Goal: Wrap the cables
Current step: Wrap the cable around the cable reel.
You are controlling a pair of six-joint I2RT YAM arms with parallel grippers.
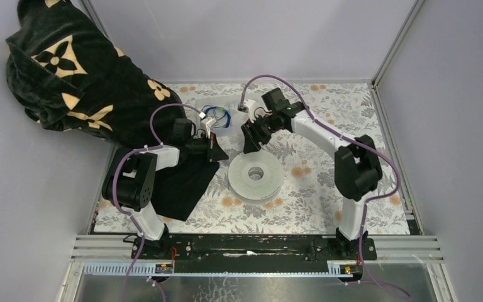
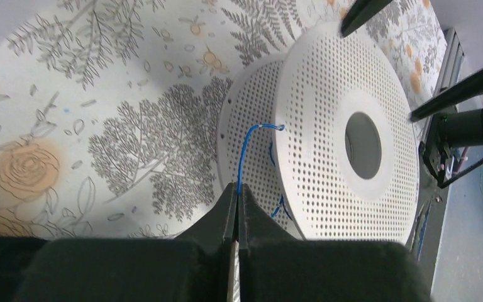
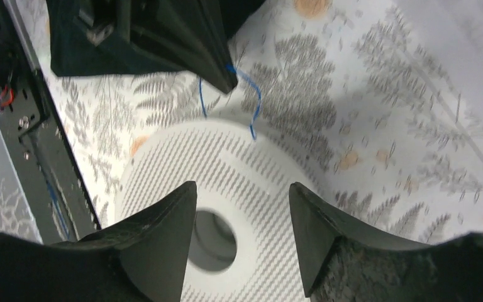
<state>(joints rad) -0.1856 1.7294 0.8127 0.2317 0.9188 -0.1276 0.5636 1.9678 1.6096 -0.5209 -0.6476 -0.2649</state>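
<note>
Cable (image 2: 244, 151) sits pinched in left claw (image 2: 238, 192) beside spool (image 2: 327, 94); right claw (image 3: 242, 186) gapes.

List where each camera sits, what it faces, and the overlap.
Top: above and behind the bases, looking down at the table; shows both arms, left gripper, right gripper.
Left wrist: on the left arm, looking along its shut jaws at the spool; they pinch the wire.
Right wrist: on the right arm, looking down between its open jaws at the spool.
Shared: both wrist views show spool and wire.
</note>
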